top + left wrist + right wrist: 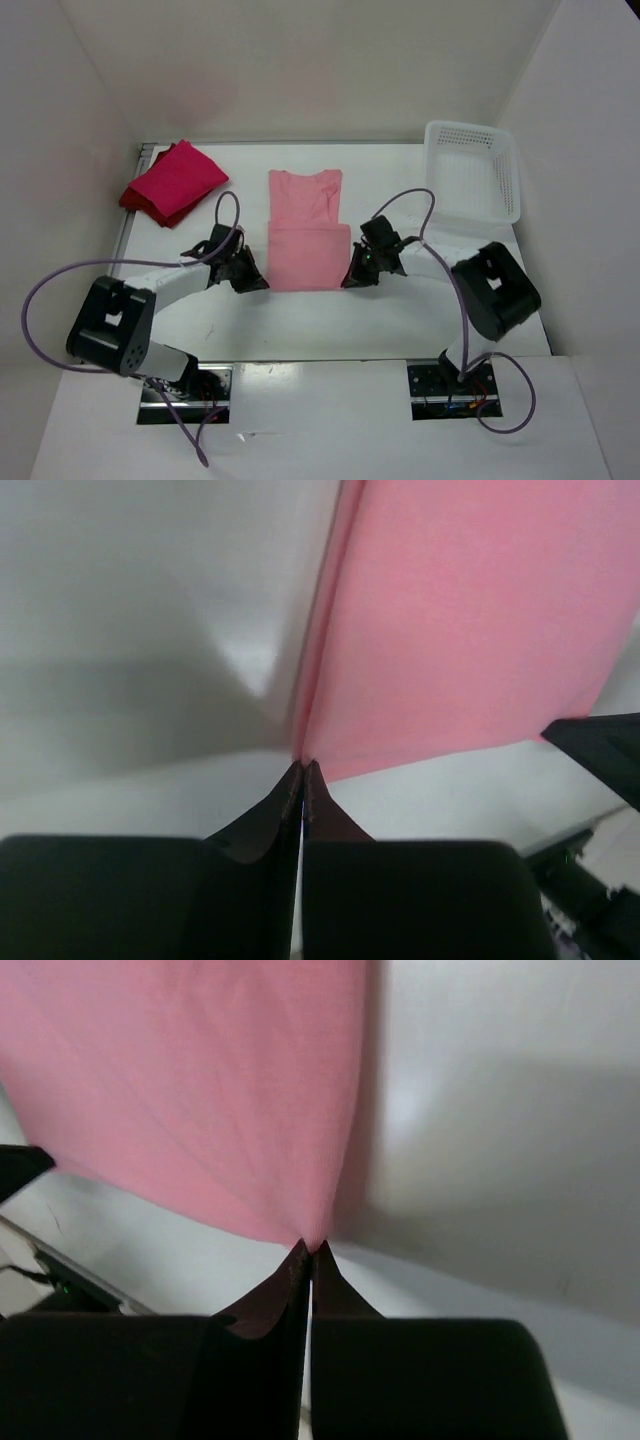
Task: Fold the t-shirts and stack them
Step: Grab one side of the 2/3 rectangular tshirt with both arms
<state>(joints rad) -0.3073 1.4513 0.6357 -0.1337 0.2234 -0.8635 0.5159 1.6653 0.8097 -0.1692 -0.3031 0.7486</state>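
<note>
Pinching pink shirt point(305, 245) near corners: left gripper point(262, 284), right gripper point(348, 282) clenched on cloth. Advise lifting level, together, edges aligned.

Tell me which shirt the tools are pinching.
The light salmon t-shirt at table centre, pinched at both near corners; the red t-shirts lie folded at far left, untouched.

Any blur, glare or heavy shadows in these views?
Top external: evenly lit, fairly sharp. Left wrist: salmon shirt soft, broad grey shadow beside it. Right wrist: likewise soft, shadow beside the shirt, right tool a dark featureless mass.
</note>
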